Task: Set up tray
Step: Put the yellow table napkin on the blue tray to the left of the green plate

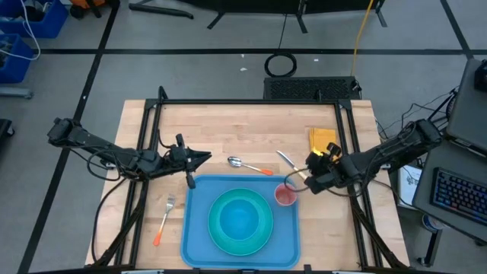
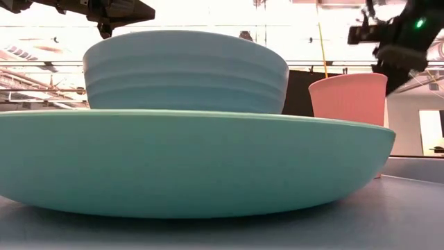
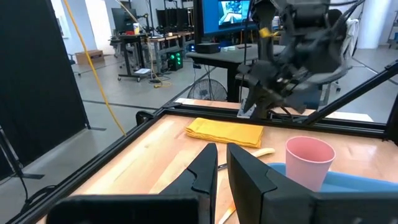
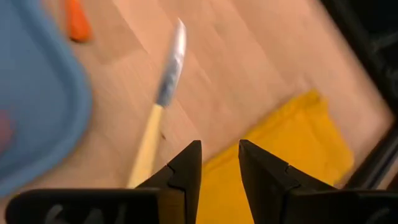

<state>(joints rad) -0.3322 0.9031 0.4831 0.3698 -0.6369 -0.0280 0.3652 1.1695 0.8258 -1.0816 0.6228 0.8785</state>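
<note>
Blue tray (image 1: 194, 228) on the wooden table (image 1: 221, 129), near the front edge, between both arms. Inside: turquoise plate (image 1: 240, 221) with bowl (image 2: 186, 69) on top, pink cup (image 1: 285, 195) at the far right corner. Left gripper (image 1: 207, 157) above the table just behind the tray's far left corner, fingers (image 3: 205, 171) nearly pressed together, holding nothing. Right gripper (image 1: 298, 176) near the cup, above a yellow-handled knife (image 4: 160, 106), fingers slightly spread and probably empty. Yellow napkin (image 1: 322, 139) beside it. Spoon (image 1: 248, 165) behind the tray, fork (image 1: 164, 217) to its left.
</note>
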